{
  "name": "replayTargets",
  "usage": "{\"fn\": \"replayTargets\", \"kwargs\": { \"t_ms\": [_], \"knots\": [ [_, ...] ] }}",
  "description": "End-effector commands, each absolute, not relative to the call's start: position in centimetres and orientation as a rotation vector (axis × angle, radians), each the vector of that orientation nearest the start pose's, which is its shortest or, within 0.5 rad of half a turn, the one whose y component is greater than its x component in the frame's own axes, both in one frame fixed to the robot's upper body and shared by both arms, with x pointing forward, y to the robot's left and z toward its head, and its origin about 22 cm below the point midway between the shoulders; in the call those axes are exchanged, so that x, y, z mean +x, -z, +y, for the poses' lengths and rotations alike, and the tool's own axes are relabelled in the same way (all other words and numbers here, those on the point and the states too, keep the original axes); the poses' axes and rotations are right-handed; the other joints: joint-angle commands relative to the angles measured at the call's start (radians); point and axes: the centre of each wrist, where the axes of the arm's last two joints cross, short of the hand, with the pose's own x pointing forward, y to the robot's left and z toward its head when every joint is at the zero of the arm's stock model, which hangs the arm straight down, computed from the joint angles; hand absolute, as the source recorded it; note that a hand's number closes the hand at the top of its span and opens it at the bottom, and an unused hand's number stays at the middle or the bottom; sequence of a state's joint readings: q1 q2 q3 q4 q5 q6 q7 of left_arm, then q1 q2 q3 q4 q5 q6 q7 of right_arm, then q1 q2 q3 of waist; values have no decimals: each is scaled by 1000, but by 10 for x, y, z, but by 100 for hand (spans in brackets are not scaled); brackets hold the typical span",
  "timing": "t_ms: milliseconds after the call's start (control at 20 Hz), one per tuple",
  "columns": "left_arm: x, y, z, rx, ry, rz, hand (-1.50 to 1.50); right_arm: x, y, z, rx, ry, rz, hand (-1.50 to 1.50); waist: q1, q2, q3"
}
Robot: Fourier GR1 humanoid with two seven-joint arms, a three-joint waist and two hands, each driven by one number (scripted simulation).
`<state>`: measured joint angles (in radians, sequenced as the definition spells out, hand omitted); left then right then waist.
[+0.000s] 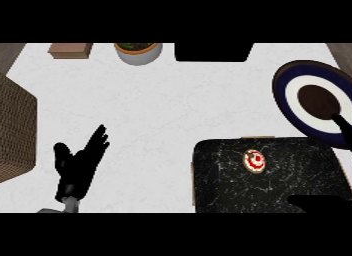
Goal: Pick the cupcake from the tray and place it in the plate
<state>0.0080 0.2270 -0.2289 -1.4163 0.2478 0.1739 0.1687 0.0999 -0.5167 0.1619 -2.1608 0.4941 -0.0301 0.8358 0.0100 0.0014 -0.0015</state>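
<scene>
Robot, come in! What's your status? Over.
Left hand open, resting lower left. Right hand open at tray's right edge. Cupcake on tray, untouched. Nothing between it and plate.

1 head view, steeply downward, counter (149, 115) close below

The plate (312, 65) is cut by the right edge and partly hidden by the right hand (346, 132), itself largely cut off there; the wicker basket (5, 130) is cropped at left.
</scene>
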Motion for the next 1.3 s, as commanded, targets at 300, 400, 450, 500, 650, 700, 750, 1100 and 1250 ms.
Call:
{"fn": "replayTargets", "kwargs": {
  "t_ms": [300, 400, 450, 500, 650, 700, 750, 1100, 1250],
  "knots": [
    [230, 26, 250, 2, 6, -1189, 0, 199, -114, -214, -841, -553, -1055, -150, -10, -2, 1],
    [236, 35, 239, 6, 8, -1195, 0, 203, -97, -202, -799, -556, -1046, -150, -11, -1, 1],
    [220, 42, 225, 10, 9, -1181, 0, 218, -107, -192, -793, -562, -1041, -150, -6, -1, 1],
    [226, 50, 234, 14, -2, -1183, 0, 215, -94, -205, -771, -557, -1031, -150, -10, -1, 1],
    [224, 44, 260, 2, 3, -1175, 0, 215, -96, -185, -775, -568, -1047, -150, -9, -2, 1],
    [221, 37, 222, 3, -1, -1162, 0, 224, -69, -200, -786, -569, -1049, -150, -8, -2, 2],
    [223, 34, 231, 15, -1, -1173, 0, 220, -67, -199, -787, -549, -1060, -150, -9, -2, 2],
    [230, 29, 232, -3, 8, -1194, 0, 236, -67, -191, -891, -609, -936, -150, -8, -2, 2],
    [227, 19, 235, 3, -6, -1173, 0, 232, -60, -197, -895, -599, -926, -150, -9, -2, 2]
  ]
}}
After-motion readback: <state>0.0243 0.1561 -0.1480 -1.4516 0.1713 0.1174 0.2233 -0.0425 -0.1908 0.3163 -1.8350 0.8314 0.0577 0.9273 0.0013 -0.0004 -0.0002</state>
